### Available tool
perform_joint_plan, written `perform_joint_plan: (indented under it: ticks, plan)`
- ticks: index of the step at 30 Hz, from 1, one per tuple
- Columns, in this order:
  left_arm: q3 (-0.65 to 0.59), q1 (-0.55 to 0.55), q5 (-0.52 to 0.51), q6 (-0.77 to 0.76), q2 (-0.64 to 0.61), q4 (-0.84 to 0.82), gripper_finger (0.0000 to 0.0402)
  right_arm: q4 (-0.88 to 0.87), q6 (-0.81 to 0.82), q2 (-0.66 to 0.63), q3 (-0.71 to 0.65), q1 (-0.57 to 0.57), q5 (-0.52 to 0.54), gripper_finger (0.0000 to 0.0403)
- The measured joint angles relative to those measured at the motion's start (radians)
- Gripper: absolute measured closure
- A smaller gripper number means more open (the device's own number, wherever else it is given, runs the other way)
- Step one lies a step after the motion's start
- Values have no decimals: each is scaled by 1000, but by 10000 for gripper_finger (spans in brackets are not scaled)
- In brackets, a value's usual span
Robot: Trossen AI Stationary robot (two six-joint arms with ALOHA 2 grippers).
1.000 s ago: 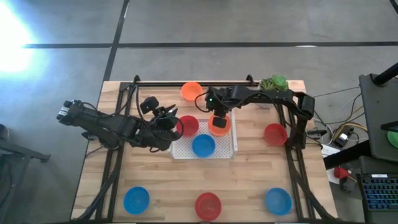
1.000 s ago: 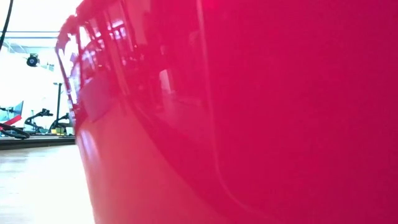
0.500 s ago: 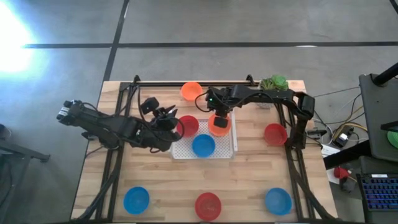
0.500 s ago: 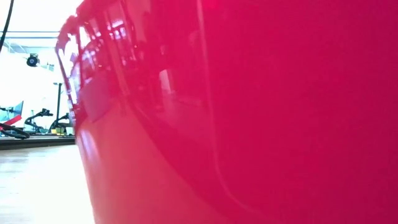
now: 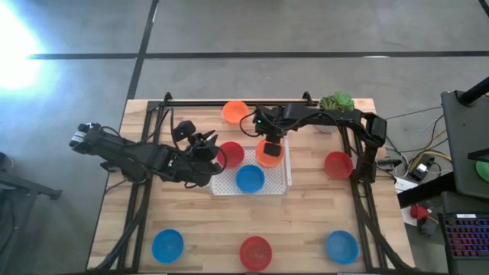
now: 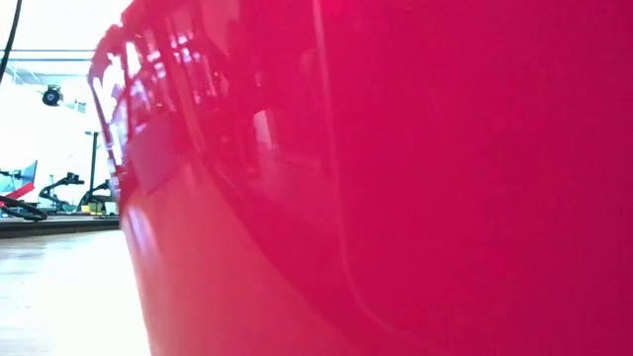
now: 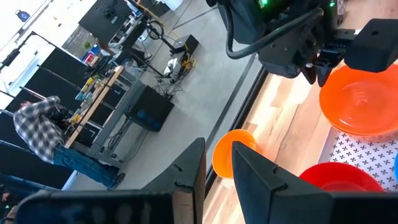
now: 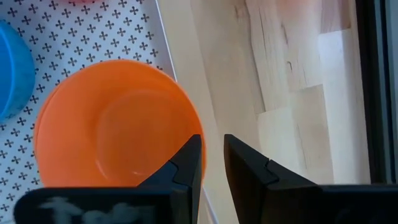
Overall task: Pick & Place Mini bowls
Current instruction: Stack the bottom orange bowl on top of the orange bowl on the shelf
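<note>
A white perforated tray [image 5: 281, 177] holds a red mini bowl [image 5: 231, 154], a blue one [image 5: 250, 179] and an orange one [image 5: 269, 154]. My right gripper [image 5: 271, 146] stands over the orange bowl [image 8: 118, 124] at the tray's right edge, slightly open above its rim. My left gripper [image 5: 214, 150] waits partly open beside the red bowl's left side [image 7: 339, 177] and touches nothing. Another orange bowl [image 5: 234, 112] sits on the table beyond the tray. My right gripper [image 8: 213, 152] hovers above the orange bowl's rim [image 8: 198, 134] on the side toward the tray's right edge, holding nothing. It comes from above, pointing down. The bowl rests on the tray.
Loose bowls lie on the table: red [image 5: 338, 164] at the right, then blue [image 5: 167, 246], red [image 5: 255, 252] and blue [image 5: 341, 247] along the near edge. A potted green plant [image 5: 336, 101] stands at the far right corner. A red bowl wall [image 6: 396, 198] fills the low view.
</note>
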Motion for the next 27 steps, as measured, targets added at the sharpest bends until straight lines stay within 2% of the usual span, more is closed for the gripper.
perform_joint_plan:
  ticks: [17,27]
  plan:
    - [0,1,0,1,0,2,323,-20,-1,2,-53,-2,30,337]
    - [0,1,0,2,0,2,323,-21,-1,-1,-9,-1,33,337]
